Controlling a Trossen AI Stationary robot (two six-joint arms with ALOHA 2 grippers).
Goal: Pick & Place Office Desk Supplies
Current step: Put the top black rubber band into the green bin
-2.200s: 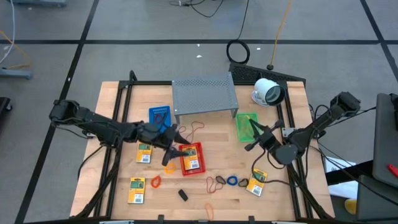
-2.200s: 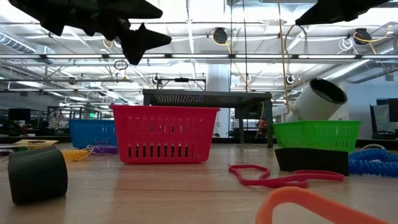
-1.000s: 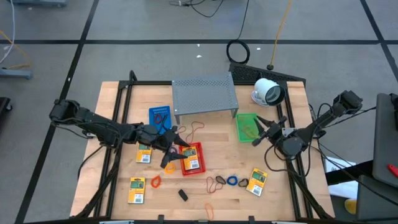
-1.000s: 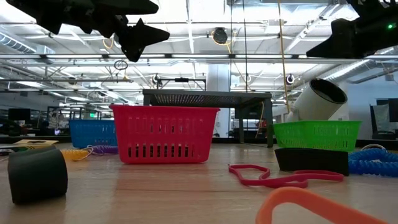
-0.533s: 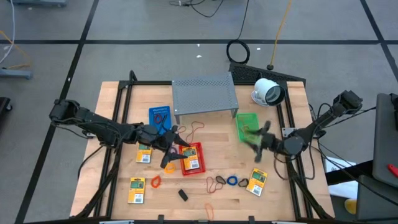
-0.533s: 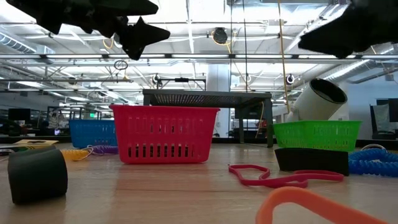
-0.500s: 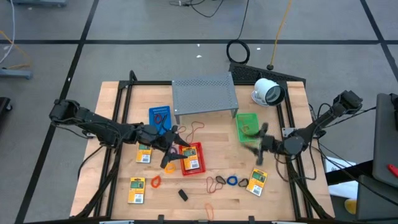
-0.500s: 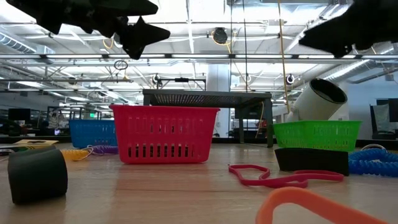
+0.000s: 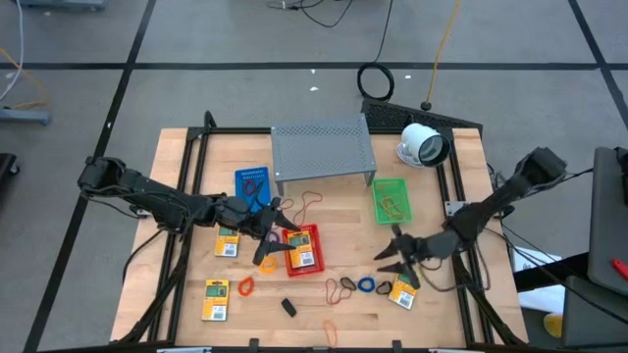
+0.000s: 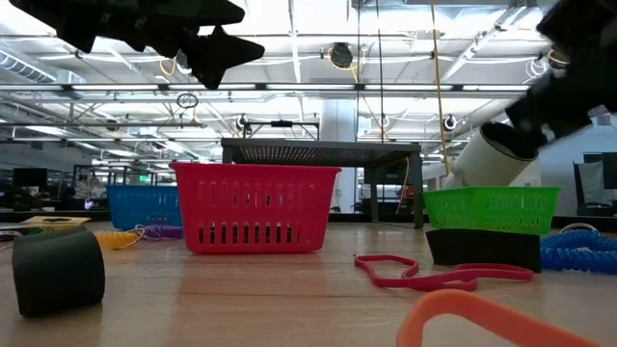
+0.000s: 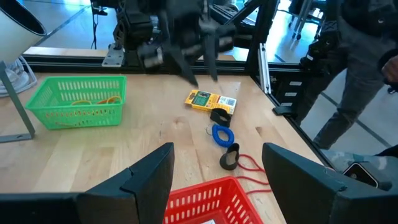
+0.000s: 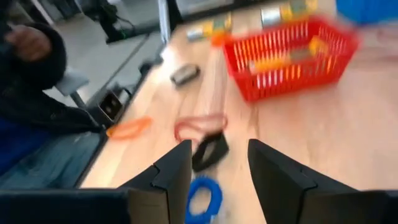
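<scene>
Office desk supplies lie on the wooden table. Yellow packets (image 9: 215, 300) (image 9: 228, 242) (image 9: 403, 291) rest flat, as do a blue band (image 9: 366, 285), a dark red band (image 9: 341, 287), an orange band (image 9: 245, 286) and a black clip (image 9: 288, 307). My left gripper (image 9: 270, 240) hangs open above the left edge of the red basket (image 9: 302, 249), which holds another packet. My right gripper (image 9: 390, 263) is open, low over the table beside the blue band and the right-hand packet. In its wrist view a black band (image 12: 210, 151) and the blue band (image 12: 202, 199) lie just ahead of its fingers.
A green basket (image 9: 391, 200) with a band in it, a blue basket (image 9: 252, 183), the grey perforated shelf (image 9: 323, 149) and the white round device (image 9: 423, 145) stand toward the far side. A red loop (image 9: 312, 203) lies by the shelf. Black frame rails run along both table sides. A person stands beyond the table edge (image 12: 31, 74).
My right gripper has left the green basket and swung toward the table's near edge and a little to the left, dropping down to the bands and the packet at the front right.
</scene>
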